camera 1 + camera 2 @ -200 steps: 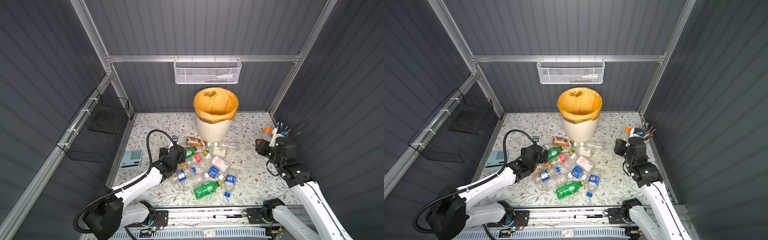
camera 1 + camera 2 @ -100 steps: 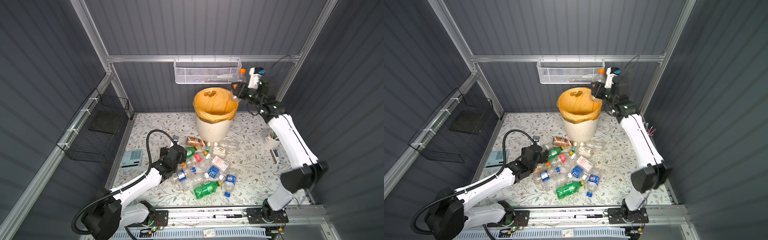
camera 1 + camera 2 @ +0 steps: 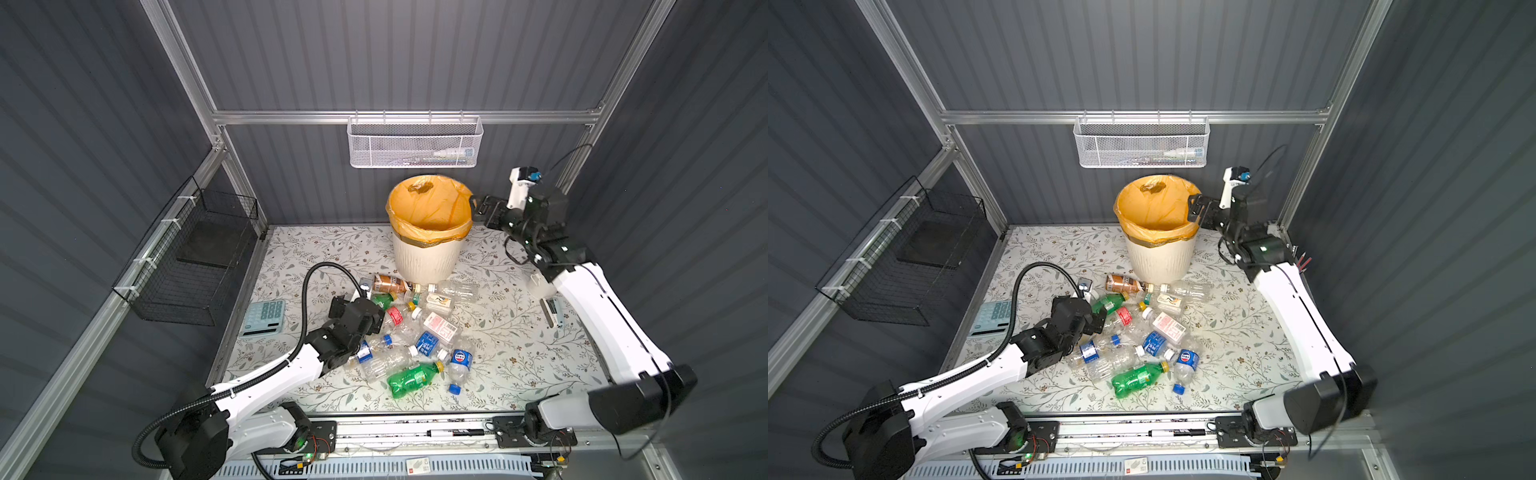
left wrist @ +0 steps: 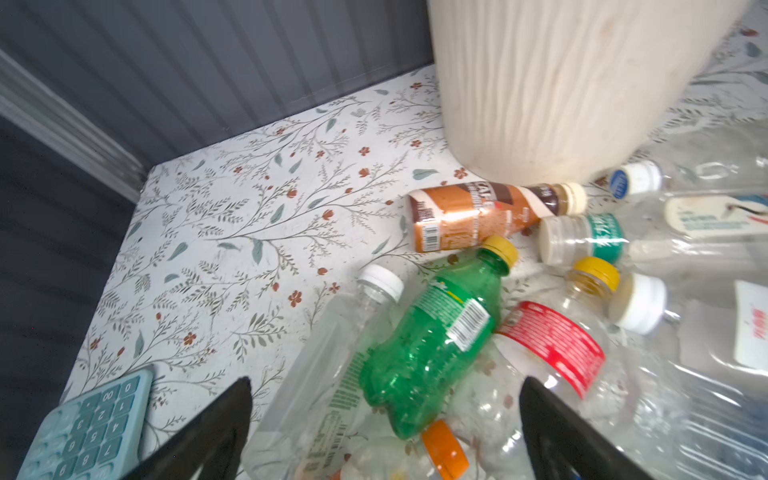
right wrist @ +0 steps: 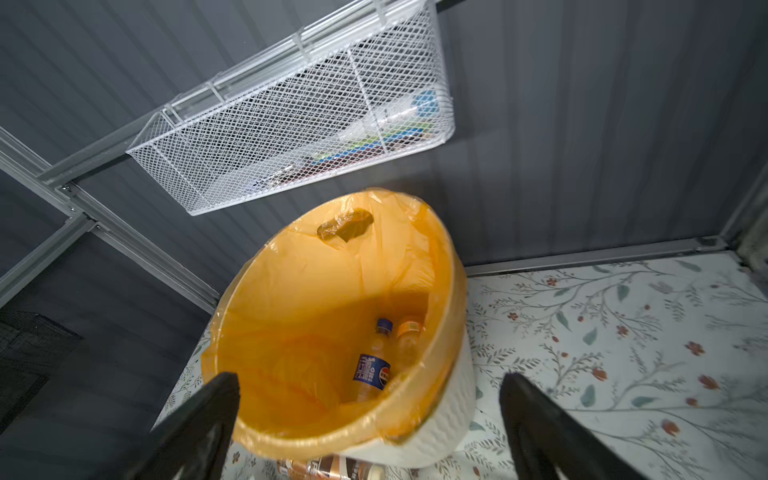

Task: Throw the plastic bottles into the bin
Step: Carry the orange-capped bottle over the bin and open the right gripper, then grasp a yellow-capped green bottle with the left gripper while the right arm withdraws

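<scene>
bin (image 3: 428, 257) ribbed, round; glossy liner (image 3: 428, 208) | bottles (image 3: 409, 379) crumpled | left end effector (image 4: 385, 382) apart | right end effector (image 5: 369, 376) apart

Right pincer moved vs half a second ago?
Yes. The right pincer has dropped from the mesh basket's level to beside the bin's rim, open and empty.

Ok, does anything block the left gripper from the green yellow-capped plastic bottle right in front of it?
Nothing visible does. The green yellow-capped bottle lies uncovered, straight ahead of the open left gripper; only a clear orange-capped bottle crowds its base.
</scene>
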{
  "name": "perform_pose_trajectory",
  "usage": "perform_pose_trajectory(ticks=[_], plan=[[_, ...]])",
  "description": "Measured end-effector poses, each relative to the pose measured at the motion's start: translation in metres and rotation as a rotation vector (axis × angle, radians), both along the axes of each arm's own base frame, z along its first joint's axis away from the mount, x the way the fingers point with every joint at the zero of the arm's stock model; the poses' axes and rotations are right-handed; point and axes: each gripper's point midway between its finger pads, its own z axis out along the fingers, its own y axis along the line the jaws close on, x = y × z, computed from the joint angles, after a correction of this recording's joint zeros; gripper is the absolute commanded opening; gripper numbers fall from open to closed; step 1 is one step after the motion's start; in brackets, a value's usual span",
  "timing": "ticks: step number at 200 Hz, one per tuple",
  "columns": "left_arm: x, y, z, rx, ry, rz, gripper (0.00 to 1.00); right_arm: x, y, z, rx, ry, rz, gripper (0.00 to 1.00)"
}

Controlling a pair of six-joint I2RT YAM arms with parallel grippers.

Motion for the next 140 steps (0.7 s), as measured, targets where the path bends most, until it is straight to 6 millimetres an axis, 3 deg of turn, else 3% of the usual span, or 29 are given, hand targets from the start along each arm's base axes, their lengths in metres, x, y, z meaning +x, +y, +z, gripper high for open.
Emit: perform_pose_trajectory(ticks=[10, 24, 50, 67, 97, 140], plan=[[-0.008, -0.012, -0.001, 0.025, 0.005, -0.055, 1.0, -0.012, -0.011, -0.01, -0.003, 0.001, -0.027, 0.99], [-0.02, -0.035, -0.001, 0.066, 0.017, -0.148, 1.0, -0.027, -0.03, -0.041, -0.004, 0.04, -0.071, 0.99], [-0.047, -0.075, -0.007, 0.14, 0.047, -0.32, 1.0, -0.052, -0.064, -0.13, -0.015, 0.209, -0.168, 0.99], [-0.07, -0.097, -0.016, 0.192, 0.087, -0.437, 1.0, -0.071, -0.079, -0.173, -0.01, 0.297, -0.214, 0.99], [-0.108, -0.128, -0.032, 0.277, 0.181, -0.606, 0.96, -0.094, -0.098, -0.207, 0.027, 0.347, -0.28, 0.99], [-0.155, -0.152, -0.066, 0.423, 0.306, -0.758, 0.88, -0.104, -0.11, -0.229, 0.06, 0.389, -0.328, 0.99]])
